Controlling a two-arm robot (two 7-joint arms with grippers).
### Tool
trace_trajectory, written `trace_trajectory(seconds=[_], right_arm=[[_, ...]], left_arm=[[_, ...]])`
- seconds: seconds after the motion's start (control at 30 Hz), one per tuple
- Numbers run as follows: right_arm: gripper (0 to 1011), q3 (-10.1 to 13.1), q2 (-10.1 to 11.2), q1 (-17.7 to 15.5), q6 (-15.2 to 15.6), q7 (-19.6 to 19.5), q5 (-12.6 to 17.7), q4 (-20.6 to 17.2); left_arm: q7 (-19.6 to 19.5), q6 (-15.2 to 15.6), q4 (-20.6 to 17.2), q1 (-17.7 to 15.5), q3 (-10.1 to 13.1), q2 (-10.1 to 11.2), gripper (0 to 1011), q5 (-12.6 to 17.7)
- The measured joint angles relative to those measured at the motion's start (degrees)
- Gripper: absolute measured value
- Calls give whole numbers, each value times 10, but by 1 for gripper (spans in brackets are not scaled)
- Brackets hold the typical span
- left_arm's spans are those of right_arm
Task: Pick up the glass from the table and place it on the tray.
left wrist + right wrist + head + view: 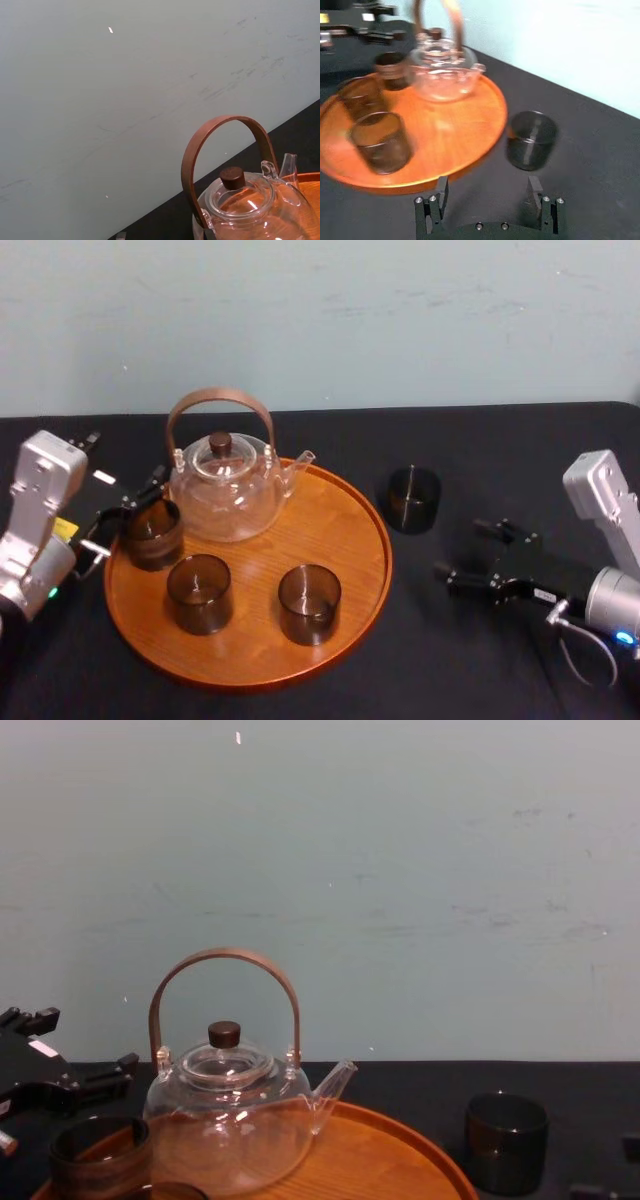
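A dark smoked glass (413, 499) stands on the black-cloth table (500, 450), just right of the round wooden tray (345, 530); it also shows as the glass (530, 139) and the glass (506, 1140). My right gripper (462, 548) is open above the table to the right of this glass and a little nearer to me, a short gap away, its jaws (487, 191) empty. Three more dark glasses stand on the tray: one at its left edge (153, 533) and two at the front (199, 592) (309, 603). My left gripper (125, 515) is open beside the left-edge glass.
A clear glass teapot (228, 490) with a brown arched handle stands at the back of the tray, also seen as the teapot (250, 205) and the teapot (232, 1120). A pale wall rises behind the table. Bare tray wood (450, 125) lies on the right half.
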Motion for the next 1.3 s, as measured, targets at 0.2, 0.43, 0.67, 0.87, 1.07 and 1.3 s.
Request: trace_trajectory(seconds=[0.2, 0.43, 0.67, 0.87, 1.07, 1.3], right_arm=[[1002, 16, -22, 10, 21, -33, -8, 22], [1002, 20, -44, 28, 36, -45, -23, 46], [1002, 19, -63, 47, 46, -46, -38, 66], [1002, 12, -78, 66, 51, -41, -54, 85], [1002, 7, -95, 86, 54, -38, -70, 107], [1002, 1, -113, 108, 56, -31, -86, 133]], left_arm=[[0, 0, 0, 0, 0, 0, 1001, 0], [0, 0, 0, 0, 0, 0, 1002, 0], [0, 0, 0, 0, 0, 0, 1001, 0], [0, 0, 0, 0, 0, 0, 1001, 0], [0, 0, 0, 0, 0, 0, 1001, 0], [0, 0, 0, 0, 0, 0, 1001, 0]])
